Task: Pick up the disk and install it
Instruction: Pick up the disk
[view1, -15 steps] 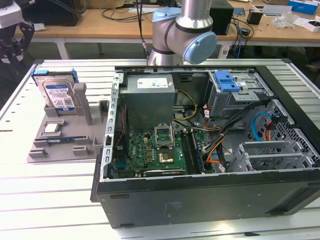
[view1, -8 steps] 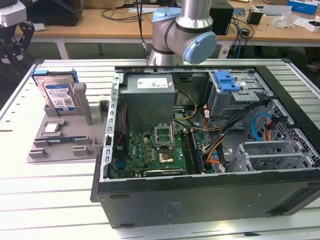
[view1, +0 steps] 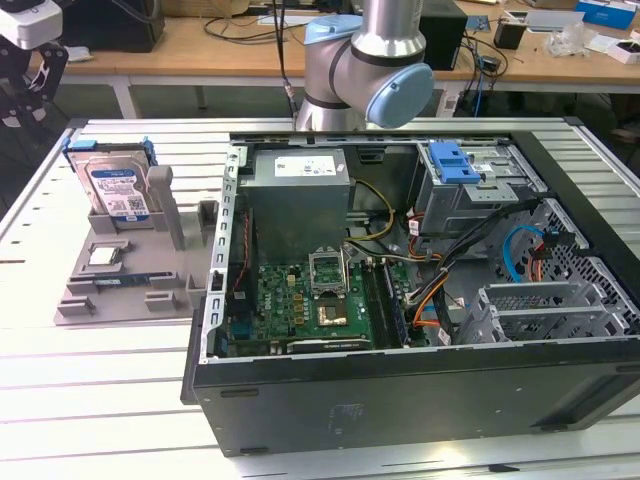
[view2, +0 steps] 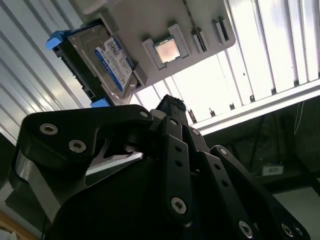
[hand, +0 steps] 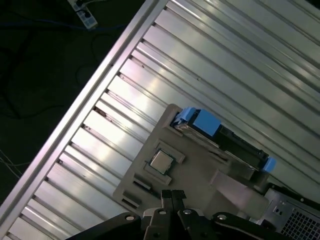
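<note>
End effector: in the first wrist view you see its tips drawn narrow, almost together, with nothing between them. It hangs above the grey holder, clear of every part on it.

Case: lies open on the bench, nearest in the exterior view. The board is exposed. The drive cage at the case's far side, toward the exterior view's right, has a blue latch on top. You cannot tell from here whether its slot is free.

Holder: on the exterior view's left, just beside the case. The chip lies flat in its own pocket.

Disk: at the holder's far end, standing on edge in its slot and tilted back a little. Its label faces the camera and the blue caddy is on its sides. Nothing touches it, and it is well apart from the drive cage.

Progress, by your reading of this layout: nothing done. The disk is not grasped and not lifted. Both pickup and install are outstanding.
</note>
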